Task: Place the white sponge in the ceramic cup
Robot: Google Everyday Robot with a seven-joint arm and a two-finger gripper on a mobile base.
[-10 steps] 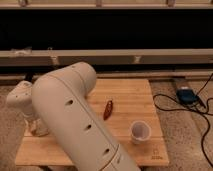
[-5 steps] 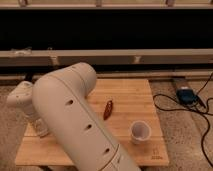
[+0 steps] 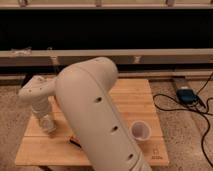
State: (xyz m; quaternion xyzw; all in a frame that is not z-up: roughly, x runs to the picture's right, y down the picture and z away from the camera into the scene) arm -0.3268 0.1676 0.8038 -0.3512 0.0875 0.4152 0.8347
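Observation:
The ceramic cup [image 3: 141, 131] is small and white, and stands upright on the right part of the wooden table [image 3: 135, 100]. My big white arm [image 3: 95, 115] fills the middle of the view. It bends back to the left, where the gripper [image 3: 46, 123] hangs low over the table's left side, far from the cup. Something pale sits at the gripper, but I cannot tell what it is. The white sponge does not show as a separate thing; it is hidden or out of view.
A thin dark object [image 3: 75, 142] pokes out from under the arm near the table's front. A blue device [image 3: 186, 95] with black cables [image 3: 170, 106] lies on the floor at right. A dark wall with a rail [image 3: 150, 54] runs behind the table.
The arm has shifted right and now covers the small reddish object that lay mid-table. The gripper stays low at the table's left. The cup has not moved.

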